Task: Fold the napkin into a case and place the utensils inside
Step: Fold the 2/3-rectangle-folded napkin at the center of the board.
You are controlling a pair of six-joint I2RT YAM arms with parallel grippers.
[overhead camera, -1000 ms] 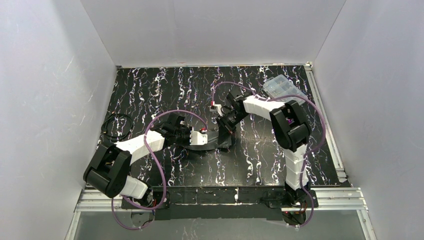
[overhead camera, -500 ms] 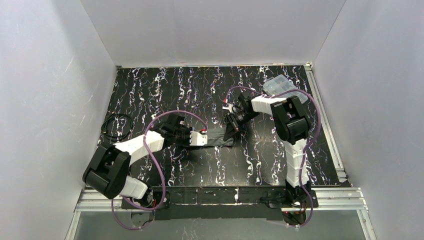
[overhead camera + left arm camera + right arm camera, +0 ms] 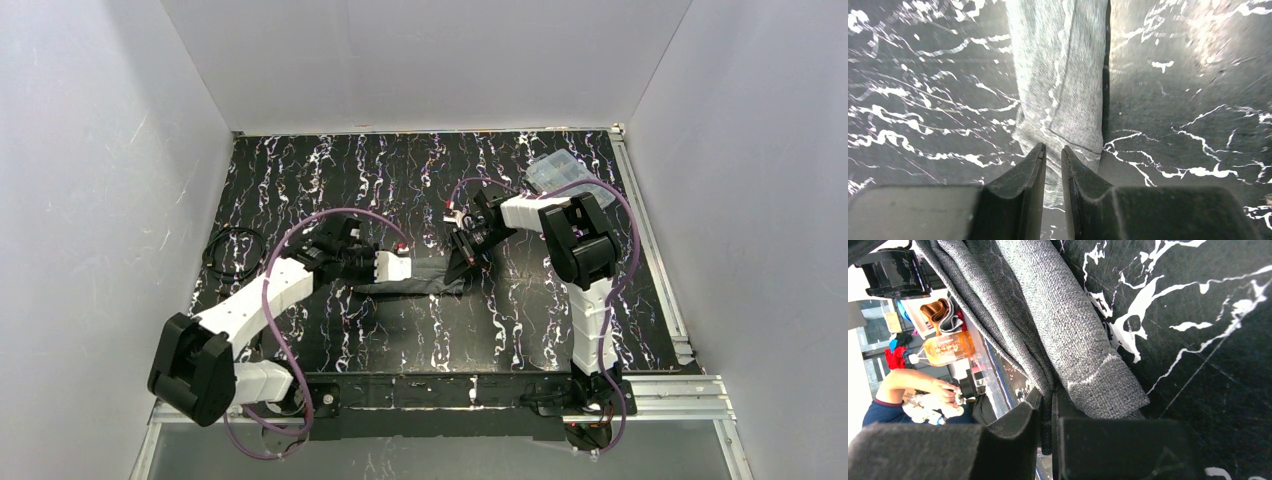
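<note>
Grey woven cloth is what we see first: the napkin [image 3: 428, 276] is folded into a narrow strip and lies across the middle of the black marbled table [image 3: 400, 340], running left to right between the two arms. In the left wrist view its stitched line follows the near end of the napkin [image 3: 1063, 90]. The left gripper [image 3: 410, 268] is at the left end of the strip. Its jaws stand a little apart and we see no cloth pinched between them. The right gripper [image 3: 466, 254] is clamped on the right end, which rises off the table in bunched layers, as the right wrist view shows. The strip is well apart from every table edge. A clear plastic box [image 3: 556, 172] sits in the far right corner, and a black cable coil [image 3: 236, 252] lies near the left wall, both well apart from the napkin.
</note>
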